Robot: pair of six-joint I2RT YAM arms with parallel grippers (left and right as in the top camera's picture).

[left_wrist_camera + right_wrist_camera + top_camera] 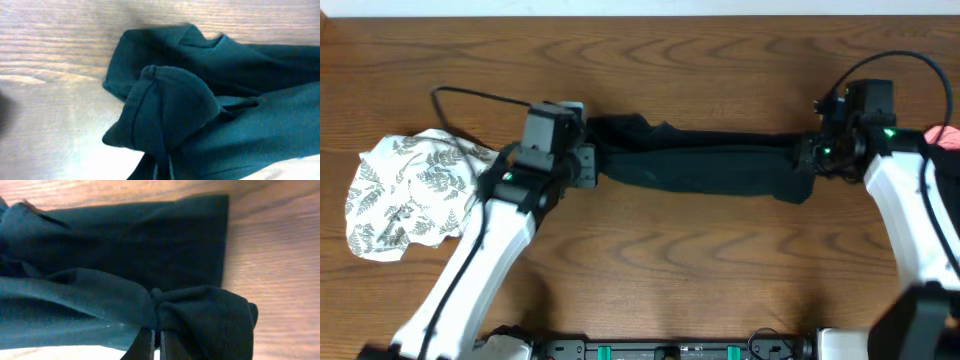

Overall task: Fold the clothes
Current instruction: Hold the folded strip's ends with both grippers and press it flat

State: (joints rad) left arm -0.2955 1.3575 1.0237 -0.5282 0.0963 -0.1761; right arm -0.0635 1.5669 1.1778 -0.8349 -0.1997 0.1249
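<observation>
While both claws are pinched shut on it, the black short-sleeved shirt [705,160] lies drawn out as one long narrow band across the middle of the wooden table [670,270], running left to right between the two arms.

Item 1, shirt: plain dark fabric, no print. It is creased lengthwise, with layers doubled over one another. Its left end shows a notched, collar-like edge in the left wrist view; its right end finishes in a straight hem in the right wrist view. At each end a bunch of cloth rises to the claw while the lower layer lies flat on the wood.

Item 2, left claw [584,162]: at the shirt's left end, jaws fully closed, a gathered fold of the shirt nipped between them. Little of the claw itself shows in its own wrist view.

Item 3, right claw [808,157]: at the shirt's right end, jaws fully closed, a knot-like pinch of the shirt held between the fingertips [146,347].

Item 4, white cloth with grey leaf print [405,195]: crumpled heap at the table's left, beside the left arm, apart from the shirt.

Item 5, black cable [470,95]: loops over the table behind the left arm.

Item 6, pink object [948,137]: cut off at the right edge; kind cannot be told.
</observation>
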